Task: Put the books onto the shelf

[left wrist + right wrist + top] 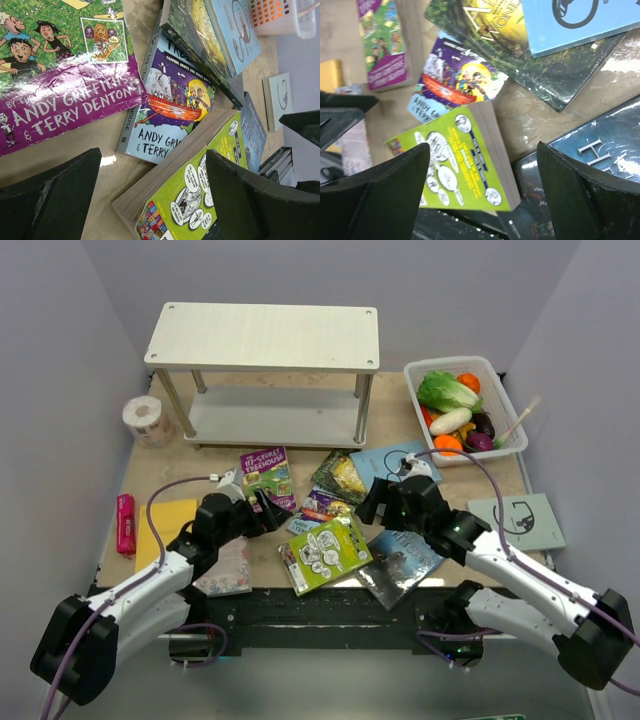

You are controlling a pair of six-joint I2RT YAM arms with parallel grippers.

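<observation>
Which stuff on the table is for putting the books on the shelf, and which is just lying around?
For the job:
shelf, lime-green book, purple book, light-blue book, dark grey book, grey-green book, yellow book, pink floral book.

Just lying about:
toilet roll, pink marker, vegetable basket.

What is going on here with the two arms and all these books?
The books lie scattered on the table. Low over them, near the lime-green book, the left gripper and the right gripper are open and hold nothing. The shelf at the back has no book on it yet.
</observation>
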